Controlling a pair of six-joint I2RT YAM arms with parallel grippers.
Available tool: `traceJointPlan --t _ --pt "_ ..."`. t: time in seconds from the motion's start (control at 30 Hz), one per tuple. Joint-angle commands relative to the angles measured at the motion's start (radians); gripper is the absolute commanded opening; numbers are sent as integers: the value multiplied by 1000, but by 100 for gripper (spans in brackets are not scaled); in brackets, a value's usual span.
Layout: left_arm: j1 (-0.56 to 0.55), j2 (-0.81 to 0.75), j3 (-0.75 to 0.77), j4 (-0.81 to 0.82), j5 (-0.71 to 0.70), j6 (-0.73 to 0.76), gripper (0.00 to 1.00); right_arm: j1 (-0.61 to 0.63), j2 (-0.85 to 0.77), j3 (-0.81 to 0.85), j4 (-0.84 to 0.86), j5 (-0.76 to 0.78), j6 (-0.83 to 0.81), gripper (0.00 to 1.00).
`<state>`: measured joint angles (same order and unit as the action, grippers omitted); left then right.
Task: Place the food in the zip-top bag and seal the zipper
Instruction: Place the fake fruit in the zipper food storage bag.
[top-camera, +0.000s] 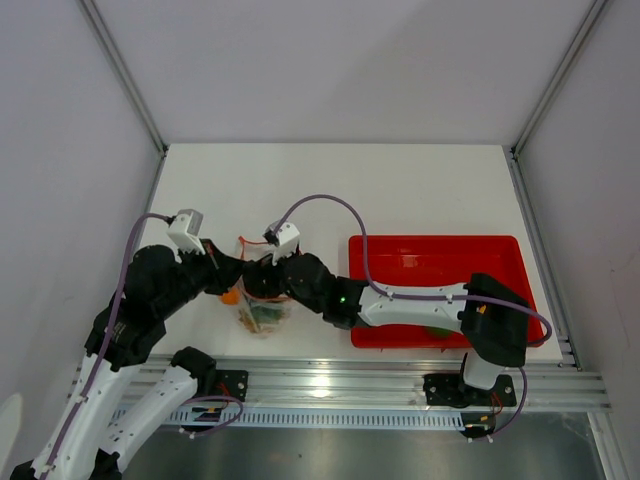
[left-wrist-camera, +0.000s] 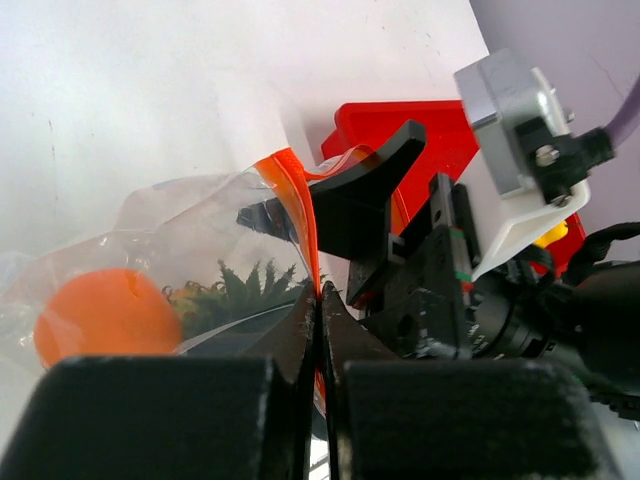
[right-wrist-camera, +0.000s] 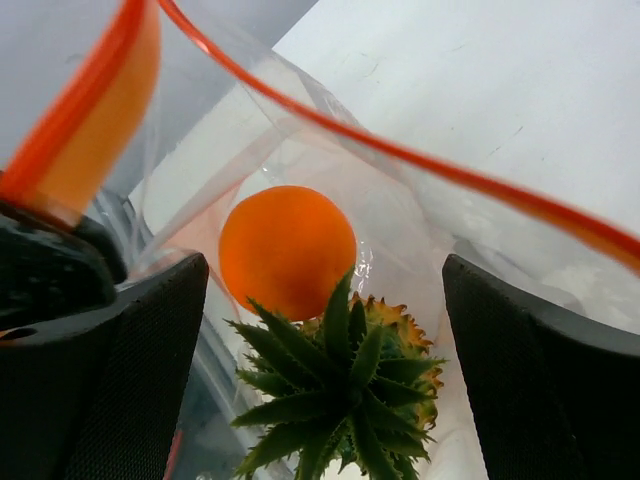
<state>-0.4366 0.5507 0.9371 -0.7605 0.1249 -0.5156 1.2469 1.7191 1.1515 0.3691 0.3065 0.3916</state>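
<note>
- The left gripper (left-wrist-camera: 318, 300) is pinched tight on the zipper (left-wrist-camera: 300, 215); the orange-red strip rises toward 12 o'clock from its fingertips.
- The right gripper (right-wrist-camera: 325, 330) stands wide and holds nothing. The pineapple (right-wrist-camera: 350, 390) and the orange ball (right-wrist-camera: 287, 250) lie between its fingers, inside the zip-top bag (top-camera: 262, 312).
- The ball sits at the pineapple's 11 o'clock, just beside its green crown.
- The bag is clear and crumpled with its mouth open, at 9 o'clock of the red tray (top-camera: 500, 250).

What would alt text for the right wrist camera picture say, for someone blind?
A view into an open clear zip-top bag holding an orange ball and a pineapple with a spiky green crown. The right claw stands open, a black finger at either side, the orange-red zipper strip arcing above.
</note>
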Motion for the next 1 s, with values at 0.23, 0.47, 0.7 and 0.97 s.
traceJointPlan --t 0.23,0.47,0.7,0.97 --pt "-14 0 23 -5 64 0 1 16 -133 7 -96 49 6 93" --pt "-14 -3 20 0 64 5 1 57 -275 -33 -309 193 6 92" --pt "-14 -5 12 1 59 19 1 83 -538 -154 -471 302 -1 92" --pt "-14 -14 0 9 73 20 1 -84 -814 -188 -867 459 211 92"
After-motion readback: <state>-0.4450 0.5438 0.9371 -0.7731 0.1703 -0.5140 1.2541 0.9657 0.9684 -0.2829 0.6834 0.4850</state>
